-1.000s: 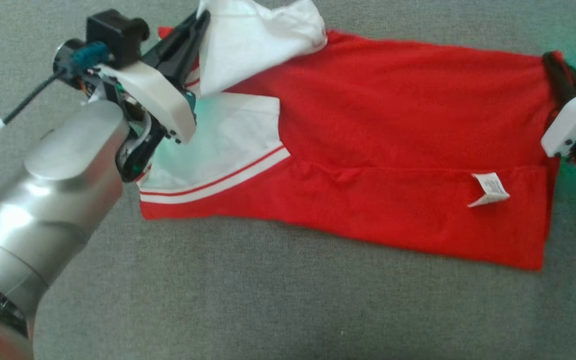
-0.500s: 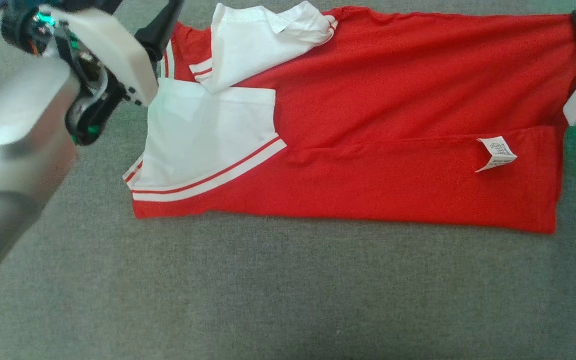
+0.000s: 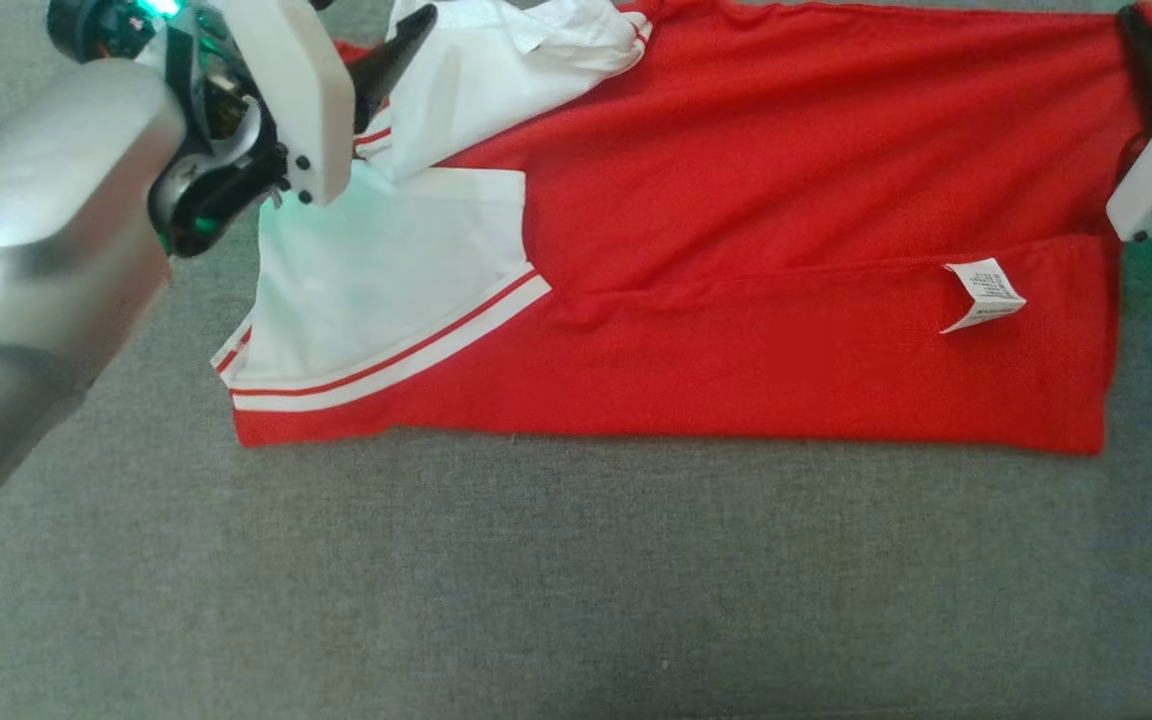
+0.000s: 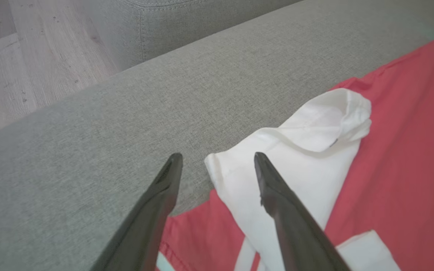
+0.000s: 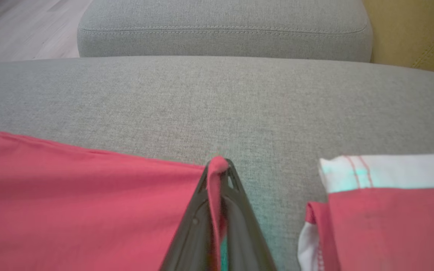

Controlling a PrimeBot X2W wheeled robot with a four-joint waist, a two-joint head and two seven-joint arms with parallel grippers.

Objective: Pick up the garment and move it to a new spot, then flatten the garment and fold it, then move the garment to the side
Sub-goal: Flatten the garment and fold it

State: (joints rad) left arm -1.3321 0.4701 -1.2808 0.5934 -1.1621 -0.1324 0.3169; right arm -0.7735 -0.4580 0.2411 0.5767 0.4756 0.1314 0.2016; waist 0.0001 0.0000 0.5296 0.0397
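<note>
A red garment (image 3: 786,200) with white sleeves and striped trim lies spread across the grey sofa seat (image 3: 576,580). One white sleeve (image 3: 506,70) is folded over onto its upper left. My left gripper (image 4: 217,156) hovers open at that sleeve's edge (image 4: 296,158); one finger is over the white cloth, the other over the seat, and nothing is pinched. In the head view the left gripper (image 3: 414,22) is at the top left. At the garment's far right corner my right gripper (image 5: 219,167) is shut on the red hem, and in the head view it (image 3: 1136,25) is at the top right.
A white care label (image 3: 981,292) sticks up near the garment's right end. Beyond the seat are a grey back cushion (image 5: 224,34), a yellow surface (image 5: 420,30) and wooden floor (image 4: 21,56). Bare grey seat stretches below the garment.
My left gripper has let go of the white sleeve, which now lies on the red cloth. The garment lies straighter and the head view has shifted. The right gripper keeps hold of its corner.
</note>
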